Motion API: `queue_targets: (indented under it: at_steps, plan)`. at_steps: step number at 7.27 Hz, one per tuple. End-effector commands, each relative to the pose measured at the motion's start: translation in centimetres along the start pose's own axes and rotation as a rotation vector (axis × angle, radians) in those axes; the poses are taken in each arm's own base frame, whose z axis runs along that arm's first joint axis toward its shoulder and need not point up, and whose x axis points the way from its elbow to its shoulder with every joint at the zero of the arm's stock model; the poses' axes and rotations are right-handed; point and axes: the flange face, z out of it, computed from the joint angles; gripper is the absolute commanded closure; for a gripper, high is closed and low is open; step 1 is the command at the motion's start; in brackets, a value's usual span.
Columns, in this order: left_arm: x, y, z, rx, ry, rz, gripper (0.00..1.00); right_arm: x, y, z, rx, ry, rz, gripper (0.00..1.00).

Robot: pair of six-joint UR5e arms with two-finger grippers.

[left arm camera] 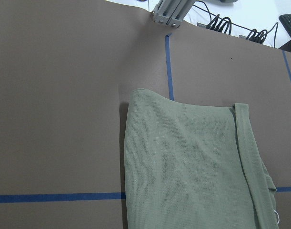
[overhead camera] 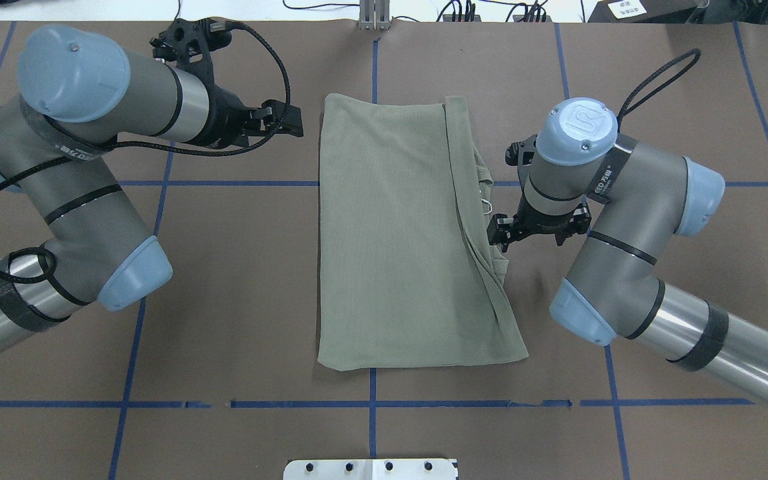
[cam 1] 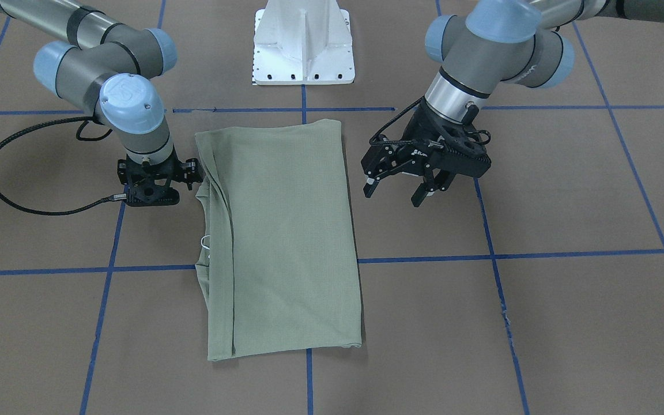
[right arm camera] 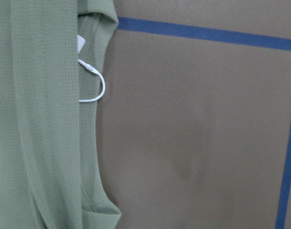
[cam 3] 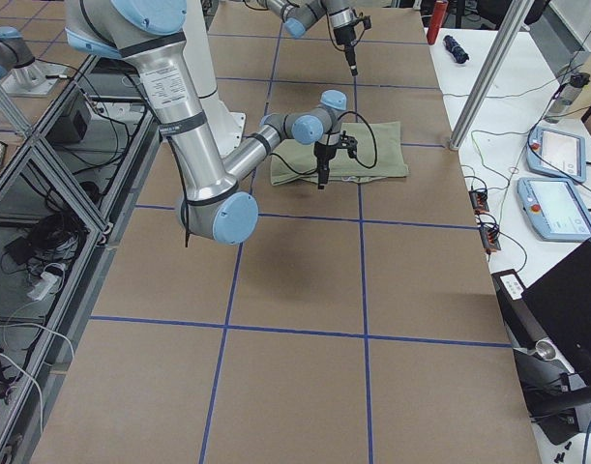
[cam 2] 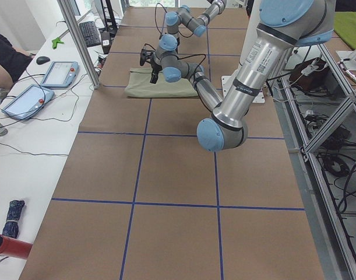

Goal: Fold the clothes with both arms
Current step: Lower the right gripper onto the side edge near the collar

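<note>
Hanging low, right gripper point(cam 1: 150, 185) points straight down just beside shirt point(cam 1: 286, 230). Its fingers are spread. Shirt's layered edge, with white tag loop point(right arm camera: 95, 86), lies just inward of those fingers. Shirt flat, folded, long axis crosswise to line joining grippers. Beyond opposite plain edge, left gripper point(cam 1: 393, 196) raised, fingers spread, holding nothing. Right gripper nearer. Count: one shirt, one tag loop, two grippers.
</note>
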Motion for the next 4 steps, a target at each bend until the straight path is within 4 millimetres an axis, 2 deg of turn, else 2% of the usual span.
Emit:
queue_targets:
  at_steps: [1, 2, 4]
  plan:
    - [-0.3, 0.1, 0.1, -0.002, -0.005, 0.001, 0.00, -4.7, 0.0, 1.0, -0.021, -0.006, -0.045, 0.00]
    - [-0.2, 0.0, 0.1, -0.002, -0.004, 0.002, 0.00, -5.7, 1.0, 1.8, -0.035, -0.006, -0.065, 0.00]
    - [-0.3, 0.1, 0.1, -0.004, -0.005, 0.000, 0.00, -6.0, 1.3, 2.3, -0.041, -0.002, -0.125, 0.00]
